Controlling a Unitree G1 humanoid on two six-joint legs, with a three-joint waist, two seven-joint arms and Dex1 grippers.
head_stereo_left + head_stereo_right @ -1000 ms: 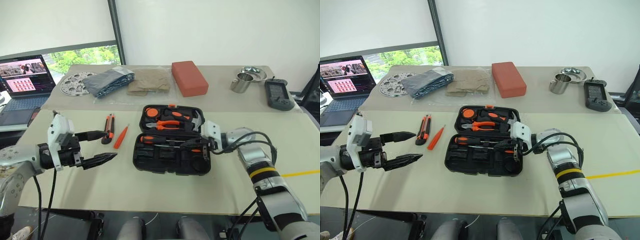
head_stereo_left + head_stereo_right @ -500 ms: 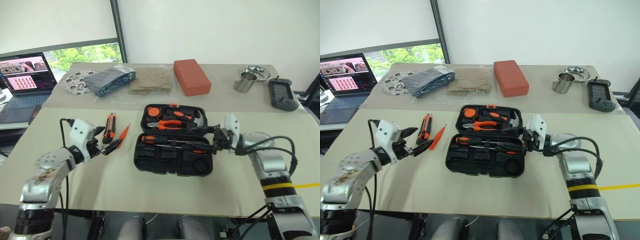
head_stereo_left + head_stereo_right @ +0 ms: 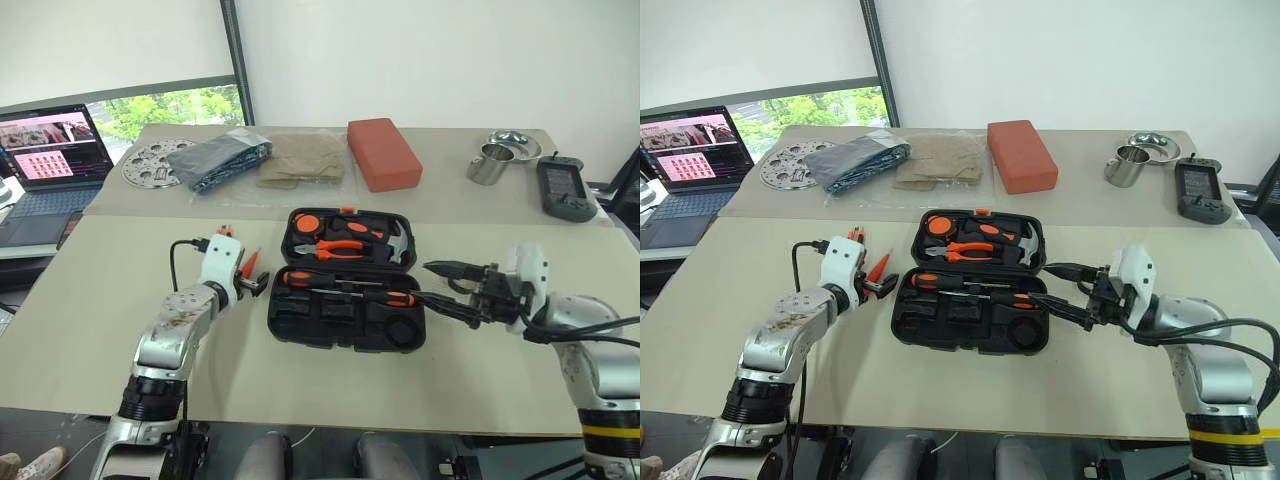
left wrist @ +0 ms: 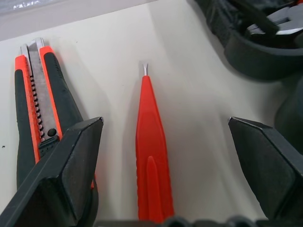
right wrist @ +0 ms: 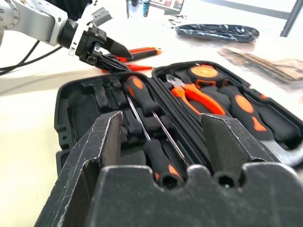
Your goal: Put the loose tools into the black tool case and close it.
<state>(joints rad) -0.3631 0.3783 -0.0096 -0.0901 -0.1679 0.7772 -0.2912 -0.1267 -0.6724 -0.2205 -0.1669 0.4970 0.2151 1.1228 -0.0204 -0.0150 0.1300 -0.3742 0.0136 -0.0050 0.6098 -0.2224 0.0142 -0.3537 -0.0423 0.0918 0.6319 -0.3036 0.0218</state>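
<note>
My right gripper (image 3: 1072,290) hangs empty with its fingers apart, just off the right edge of the black tool case (image 3: 970,280). The case lies open on the table (image 3: 940,380), two screwdrivers (image 5: 151,123) lying in its near half, pliers (image 3: 970,250) and a hammer (image 3: 1025,243) in the far half. My left gripper (image 4: 163,156) is spread wide and low over the slim orange tool (image 4: 150,142), which lies between its fingers untouched. The utility knife (image 4: 38,104) lies just beside one finger. Farther back sits a red-orange block (image 3: 1022,155).
</note>
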